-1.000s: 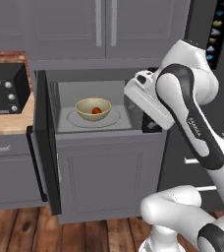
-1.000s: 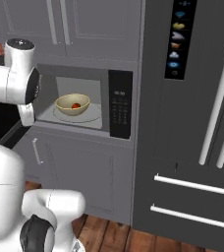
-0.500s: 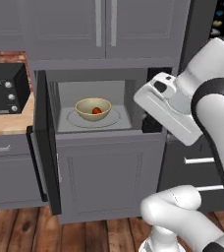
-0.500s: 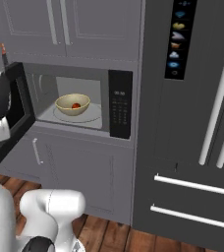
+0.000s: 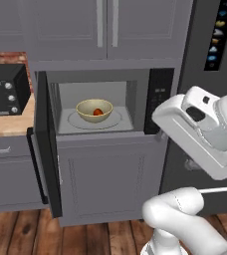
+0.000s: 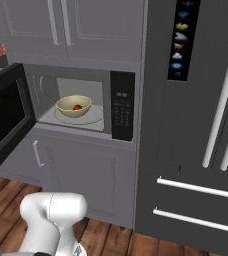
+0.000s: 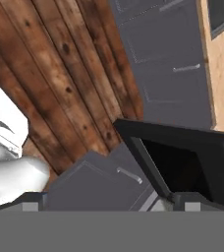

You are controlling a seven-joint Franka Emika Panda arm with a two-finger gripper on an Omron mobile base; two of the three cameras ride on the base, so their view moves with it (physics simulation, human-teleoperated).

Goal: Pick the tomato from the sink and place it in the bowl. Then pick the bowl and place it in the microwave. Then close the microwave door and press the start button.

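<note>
The microwave (image 5: 116, 93) stands open. On its turntable sits the pale bowl (image 5: 85, 112) (image 6: 66, 106), and the red tomato (image 5: 98, 112) (image 6: 77, 107) lies inside it. The microwave door (image 5: 49, 149) (image 6: 3, 120) (image 7: 182, 162) swings out wide to the left. A black keypad panel (image 5: 158, 99) (image 6: 122, 112) is on the right side; I cannot pick out the start button. My gripper (image 7: 111, 206) is open and holds nothing, looking down over the door's edge and the floor. The white hand (image 5: 197, 127) is to the right of the opening, away from the bowl. The sink is out of view.
A black toaster oven (image 5: 3, 89) stands on the wooden counter (image 5: 6, 124) to the left. A tall dark fridge (image 6: 196, 125) is to the right of the microwave. Grey cabinets (image 5: 105, 30) hang above, and a cabinet door (image 5: 105, 174) is below. The floor (image 7: 50, 64) is wood.
The arm has swung away from the microwave opening, rightward and toward the cameras, and has left the right base view. Bowl, tomato and door have stayed put.
</note>
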